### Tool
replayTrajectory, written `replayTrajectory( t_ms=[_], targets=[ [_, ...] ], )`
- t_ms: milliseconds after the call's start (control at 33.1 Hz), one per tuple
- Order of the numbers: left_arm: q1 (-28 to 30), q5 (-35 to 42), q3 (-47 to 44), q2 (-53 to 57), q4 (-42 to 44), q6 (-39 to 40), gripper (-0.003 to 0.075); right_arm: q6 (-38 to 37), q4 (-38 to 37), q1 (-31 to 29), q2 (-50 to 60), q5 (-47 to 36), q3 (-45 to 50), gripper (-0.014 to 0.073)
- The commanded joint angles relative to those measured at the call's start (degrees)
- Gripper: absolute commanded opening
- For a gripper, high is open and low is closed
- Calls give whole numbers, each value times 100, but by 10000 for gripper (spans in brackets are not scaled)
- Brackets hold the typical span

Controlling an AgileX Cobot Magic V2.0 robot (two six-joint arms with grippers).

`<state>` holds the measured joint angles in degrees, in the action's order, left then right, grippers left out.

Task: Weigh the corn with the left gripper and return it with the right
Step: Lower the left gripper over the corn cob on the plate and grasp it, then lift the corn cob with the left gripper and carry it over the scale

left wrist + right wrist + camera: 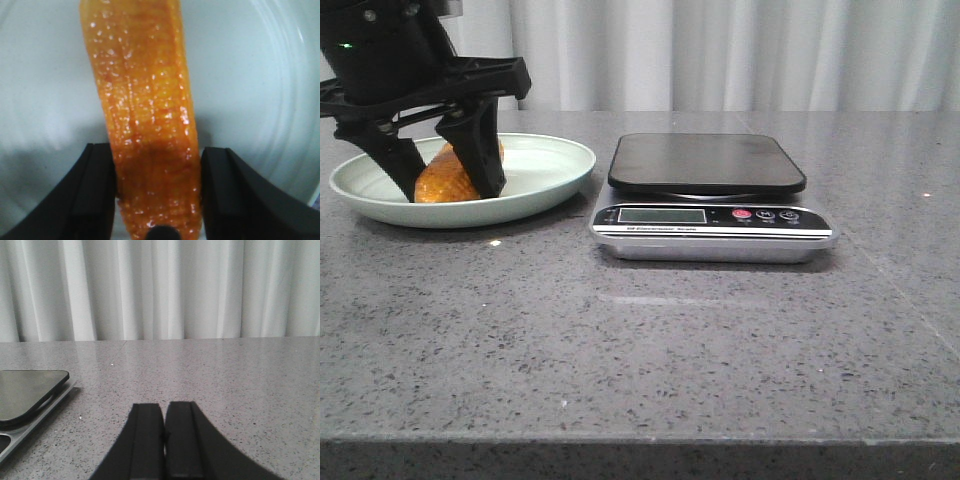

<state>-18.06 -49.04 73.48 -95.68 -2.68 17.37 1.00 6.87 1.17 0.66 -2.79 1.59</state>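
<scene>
The corn (442, 180) is a glossy orange-yellow cob lying in a pale green plate (555, 165) at the far left of the table. My left gripper (448, 192) reaches down into the plate with a black finger on each side of the cob. In the left wrist view the corn (140, 90) fills the gap between the fingers of the left gripper (157, 200), and both fingers press against its sides. The cob still rests on the plate (250, 75). My right gripper (164, 440) is shut and empty, low over the table, and does not show in the front view.
A digital kitchen scale (705, 162) with a dark platform and a silver base stands right of the plate, its display facing the front. Its corner shows in the right wrist view (25, 390). A white curtain hangs behind the grey stone table (650, 350).
</scene>
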Motion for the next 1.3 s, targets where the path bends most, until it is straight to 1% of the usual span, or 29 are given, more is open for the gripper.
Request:
replayTrajectory(
  t_ms=[0,30,151,333,575,635,847,1150,1271],
  targets=[
    [-61,105,338,215,-20,47,149,24,-60,-28,95,-459,-45,160],
    [-110,105,419,216,-20,35,123,24,-60,-28,95,-459,-45,160],
    [-437,106,809,224,-31,-106,127,24,-60,-28,95,-459,-45,160],
    [-1036,452,1364,150,-20,-179,127,24,-60,-28,95,-459,-45,160],
    [-1626,237,2174,-446,-20,-179,129,24,-60,-28,95,-459,-45,160],
    [-1731,223,2311,-594,-20,-179,141,24,-60,-28,95,-459,-45,160],
    [-1817,-3,2583,-956,-48,-90,259,24,-60,-28,95,-459,-45,160],
    [-1817,-242,2607,-1063,-48,-82,490,24,-60,-28,95,-459,-45,160],
    [-1817,-296,2785,-1054,-36,-82,561,24,-60,-28,95,-459,-45,160]
  ],
)
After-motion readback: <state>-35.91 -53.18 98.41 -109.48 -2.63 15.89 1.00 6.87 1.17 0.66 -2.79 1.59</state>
